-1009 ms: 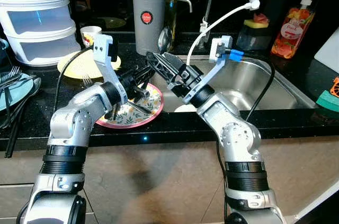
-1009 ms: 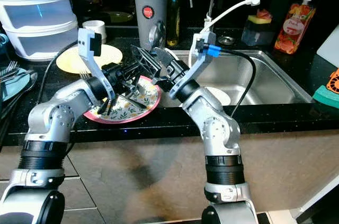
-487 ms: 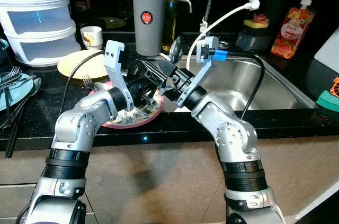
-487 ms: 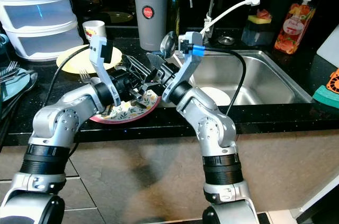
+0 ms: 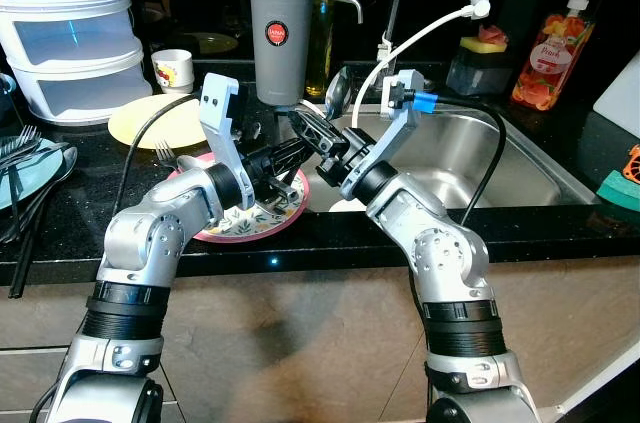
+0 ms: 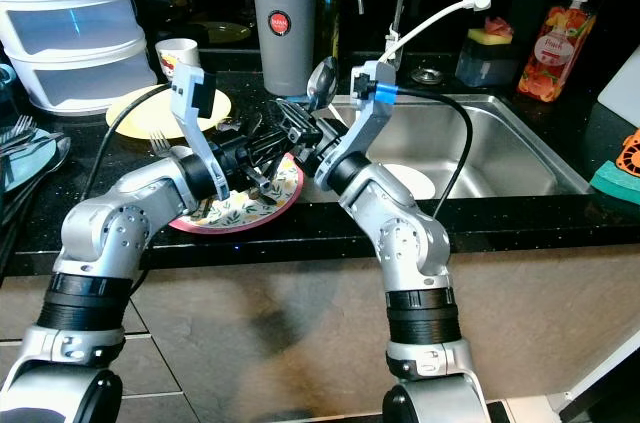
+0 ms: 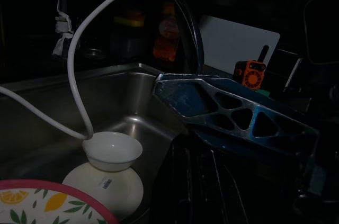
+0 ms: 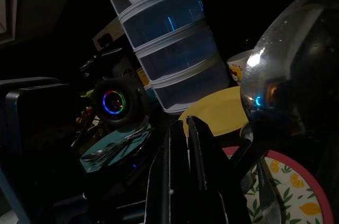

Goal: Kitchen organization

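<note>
My right gripper [image 5: 318, 133] is shut on a large metal spoon [image 5: 335, 91], whose bowl stands up in front of the grey canister [image 5: 277, 38]. In the right wrist view the spoon bowl [image 8: 286, 65] looms beside the closed fingers [image 8: 183, 150]. My left gripper [image 5: 288, 161] is shut on the spoon's handle just below and left of the right one. It hovers over the far edge of a pink-rimmed lemon-pattern plate [image 5: 235, 223] on the black counter. A fork [image 5: 165, 153] lies at that plate's far left rim. The two grippers almost touch.
The steel sink [image 5: 500, 158] to the right holds a white bowl [image 7: 114, 150] on a white plate [image 7: 103, 184]. A white hose [image 5: 420, 33] hangs from the faucet. A yellow plate [image 5: 150, 121], a cup [image 5: 172, 68] and stacked plastic containers [image 5: 65, 33] stand behind, and a cutlery tray [image 5: 25, 168] is far left.
The left gripper carried the spoon right, and the open right gripper came left to take it, then eased back slightly to the right. The left arm moved right over the plate.
</note>
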Robot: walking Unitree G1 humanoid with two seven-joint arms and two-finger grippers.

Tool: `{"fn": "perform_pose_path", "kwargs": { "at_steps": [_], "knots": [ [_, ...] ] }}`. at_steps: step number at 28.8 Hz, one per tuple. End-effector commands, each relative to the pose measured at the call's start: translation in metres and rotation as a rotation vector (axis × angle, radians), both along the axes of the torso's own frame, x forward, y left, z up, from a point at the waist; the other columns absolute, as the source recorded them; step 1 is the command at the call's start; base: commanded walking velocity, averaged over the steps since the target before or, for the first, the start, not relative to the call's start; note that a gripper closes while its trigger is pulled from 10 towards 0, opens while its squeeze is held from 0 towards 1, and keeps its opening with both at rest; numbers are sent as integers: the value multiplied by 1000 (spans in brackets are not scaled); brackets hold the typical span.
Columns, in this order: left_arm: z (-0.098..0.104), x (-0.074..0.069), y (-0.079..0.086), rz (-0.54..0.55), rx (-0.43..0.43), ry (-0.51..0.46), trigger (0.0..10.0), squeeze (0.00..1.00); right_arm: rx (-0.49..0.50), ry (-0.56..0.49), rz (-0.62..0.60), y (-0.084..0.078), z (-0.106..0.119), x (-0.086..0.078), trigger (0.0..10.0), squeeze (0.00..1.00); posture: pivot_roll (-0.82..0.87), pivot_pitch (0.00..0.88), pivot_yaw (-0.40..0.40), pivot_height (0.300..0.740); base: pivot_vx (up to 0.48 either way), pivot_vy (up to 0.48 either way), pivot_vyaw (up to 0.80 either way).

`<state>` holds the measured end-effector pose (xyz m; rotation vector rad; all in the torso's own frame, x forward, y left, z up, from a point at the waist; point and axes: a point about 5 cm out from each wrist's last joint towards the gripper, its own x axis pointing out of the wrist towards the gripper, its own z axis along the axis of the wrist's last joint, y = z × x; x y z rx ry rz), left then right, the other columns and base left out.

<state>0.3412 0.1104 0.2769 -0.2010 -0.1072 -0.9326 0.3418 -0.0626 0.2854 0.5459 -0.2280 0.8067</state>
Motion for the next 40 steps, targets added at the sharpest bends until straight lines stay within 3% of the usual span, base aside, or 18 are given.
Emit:
{"fn": "perform_pose_path", "kwargs": {
  "at_steps": [1,7,8,9,10,21,22,27,28,29,30,35,38,39,40],
  "knots": [
    [4,-2,-2,-20,4,-17,0,0,6,7,6,1,1,0,0,0,40,16,-2,740,0,0,0],
    [5,2,1,28,7,-23,0,0,21,8,-9,-2,3,2,0,0,40,17,-1,740,0,0,0],
    [6,5,3,56,4,-26,7765,1000,28,7,-19,-3,4,3,0,0,40,25,-1,740,0,0,0],
    [6,7,4,74,2,-28,7765,1000,33,6,-26,-5,5,4,0,0,40,25,-1,740,0,0,0],
    [7,9,6,99,1,-30,10000,1000,44,4,-41,-7,7,5,0,0,40,25,-1,740,0,0,0],
    [7,19,26,229,25,-45,10000,1000,117,-35,-206,-39,24,22,0,0,41,35,7,740,0,0,0],
    [8,20,27,236,34,-66,10000,12,96,-41,-252,-45,24,25,0,0,45,38,6,740,0,0,0],
    [13,21,25,260,20,-96,10000,0,19,-55,-321,-49,21,28,0,0,47,40,5,740,0,0,0],
    [16,21,25,272,5,-118,10000,0,-5,-60,-340,-50,20,29,3765,0,46,40,6,740,0,0,0],
    [20,21,26,284,-14,-137,10000,0,-19,-64,-352,-50,19,30,8941,0,46,40,6,740,0,0,0],
    [24,20,27,297,-35,-166,10000,0,-26,-66,-356,-49,17,29,10000,0,43,38,8,740,0,0,0],
    [29,17,32,311,-63,-224,10000,0,-12,-71,-334,-49,13,26,10000,0,41,35,8,740,0,0,0],
    [34,-3,29,143,-160,-261,10000,0,81,-75,-175,-46,13,13,10000,0,40,31,4,740,0,0,0],
    [34,-3,29,143,-160,-261,10000,0,81,-75,-175,-46,13,13,10000,0,40,31,4,740,0,0,0],
    [28,-27,18,-91,-172,-236,10000,0,96,-100,-1,-42,10,-3,10000,0,39,30,1,740,0,0,0]
  ]
}}
